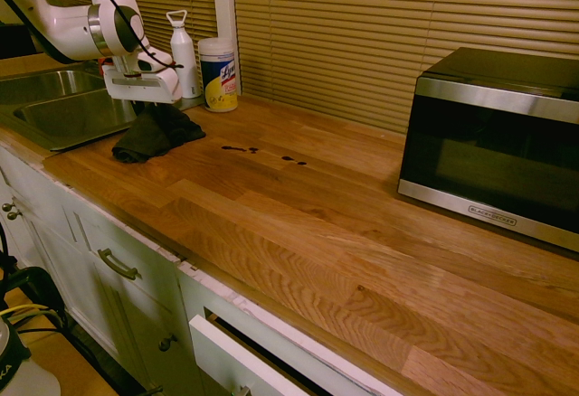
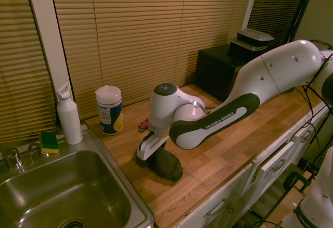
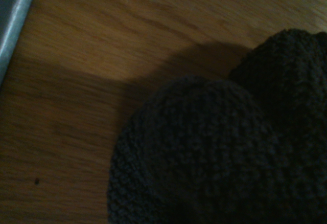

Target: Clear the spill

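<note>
Claw (image 1: 149, 102) sits at upper left, pointing down onto one dark cloth (image 1: 156, 134); can't tell finger state, the cloth hides them. Spill (image 1: 262, 153) is one short row of roughly four dark drops on the wooden counter (image 1: 362, 260), centre-left, just right of the cloth. Behind the claw: one white bottle (image 1: 184, 52), one wipes canister (image 1: 218, 73); one sink (image 1: 54, 107) far left, one microwave (image 1: 498, 143) right.

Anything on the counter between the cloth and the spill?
Nothing visible. The gripper is down on the cloth beside the sink; bare wood runs from there to the spill. The wipes tub stands back by the blinds.
</note>
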Motion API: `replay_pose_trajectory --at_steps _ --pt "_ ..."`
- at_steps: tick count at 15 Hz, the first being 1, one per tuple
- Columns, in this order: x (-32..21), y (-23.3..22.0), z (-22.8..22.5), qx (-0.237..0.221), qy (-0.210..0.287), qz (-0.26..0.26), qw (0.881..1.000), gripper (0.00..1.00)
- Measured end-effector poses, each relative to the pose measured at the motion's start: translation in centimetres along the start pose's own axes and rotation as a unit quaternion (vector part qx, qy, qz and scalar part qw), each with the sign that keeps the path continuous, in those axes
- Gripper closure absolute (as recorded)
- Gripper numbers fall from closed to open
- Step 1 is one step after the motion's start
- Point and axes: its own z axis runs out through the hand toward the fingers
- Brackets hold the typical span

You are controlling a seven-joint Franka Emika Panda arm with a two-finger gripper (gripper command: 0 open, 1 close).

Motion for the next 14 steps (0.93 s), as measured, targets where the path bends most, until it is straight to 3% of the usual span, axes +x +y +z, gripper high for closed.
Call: replay_pose_trajectory --at_steps 14 --pt "12.3 6.0 1.6 -0.013 0.003 0.085 0.996 1.0"
